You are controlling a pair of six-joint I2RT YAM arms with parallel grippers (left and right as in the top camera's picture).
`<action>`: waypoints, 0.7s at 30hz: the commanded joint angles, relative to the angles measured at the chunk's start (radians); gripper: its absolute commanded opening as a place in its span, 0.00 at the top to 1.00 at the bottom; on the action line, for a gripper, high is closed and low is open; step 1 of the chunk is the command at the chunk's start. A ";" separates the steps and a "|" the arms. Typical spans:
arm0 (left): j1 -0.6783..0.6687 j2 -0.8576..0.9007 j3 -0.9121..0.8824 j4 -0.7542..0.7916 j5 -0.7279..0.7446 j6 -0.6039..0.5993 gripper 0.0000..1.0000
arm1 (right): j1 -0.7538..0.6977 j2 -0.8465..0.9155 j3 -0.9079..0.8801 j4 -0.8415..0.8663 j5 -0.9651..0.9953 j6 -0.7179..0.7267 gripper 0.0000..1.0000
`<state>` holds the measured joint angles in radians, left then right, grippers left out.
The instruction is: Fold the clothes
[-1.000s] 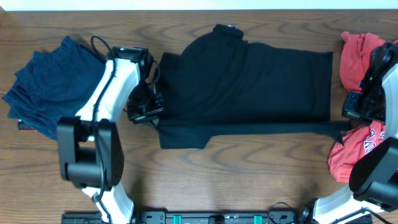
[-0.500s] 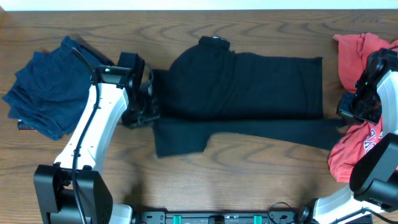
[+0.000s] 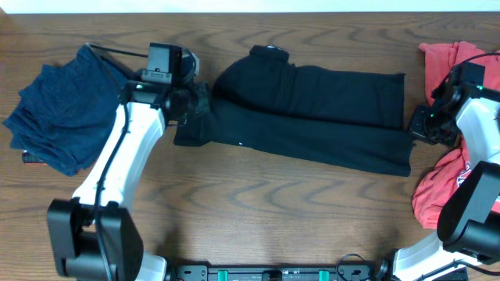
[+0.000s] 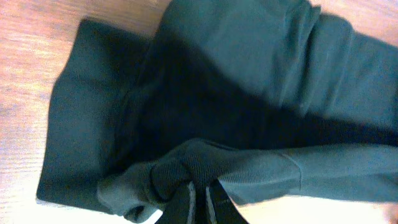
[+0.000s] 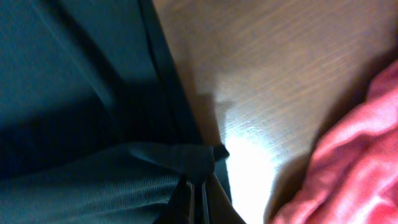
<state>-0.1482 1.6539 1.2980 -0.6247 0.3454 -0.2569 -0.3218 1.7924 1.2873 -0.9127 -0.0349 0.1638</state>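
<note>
The black shirt (image 3: 312,117) lies across the middle of the table, its front strip folded up over the body. My left gripper (image 3: 195,105) is shut on the shirt's left edge, seen as bunched black fabric in the left wrist view (image 4: 199,180). My right gripper (image 3: 416,129) is shut on the shirt's right edge, pinched between the fingers in the right wrist view (image 5: 198,186). The coral-red T-shirt (image 3: 445,187) lies at the far right under the right arm. Navy-blue garments (image 3: 58,109) lie at the far left.
Bare wood table (image 3: 273,211) shows in front of the shirt. The arm bases stand at the front edge (image 3: 273,273). The red cloth also shows in the right wrist view (image 5: 348,155), close to the gripper.
Both grippers have moved away from the front, carrying the shirt's front edge up over its body. The loose lower flap is now folded onto the shirt, which looks narrower.
</note>
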 commanded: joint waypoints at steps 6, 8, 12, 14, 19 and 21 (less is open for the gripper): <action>-0.005 0.159 0.003 0.093 -0.003 0.009 0.94 | 0.009 -0.014 -0.042 0.090 -0.008 -0.003 0.93; -0.005 0.185 0.003 0.088 -0.029 0.009 0.94 | 0.009 -0.014 -0.042 0.123 -0.011 -0.003 0.82; -0.005 0.212 0.003 0.065 -0.124 0.009 0.88 | 0.008 -0.014 -0.042 0.200 -0.069 -0.005 0.62; -0.005 0.214 0.003 0.040 -0.196 0.009 0.88 | 0.009 -0.014 -0.042 0.214 -0.078 -0.011 0.62; -0.005 0.214 0.003 -0.027 -0.232 0.009 0.59 | 0.004 -0.014 -0.042 0.117 -0.077 -0.011 0.58; -0.005 0.214 0.003 -0.060 -0.231 0.009 0.51 | 0.004 -0.014 -0.044 0.022 -0.056 -0.011 0.62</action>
<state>-0.1539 1.8610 1.2980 -0.6598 0.1589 -0.2543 -0.3225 1.7924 1.2476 -0.8352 -0.0971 0.1524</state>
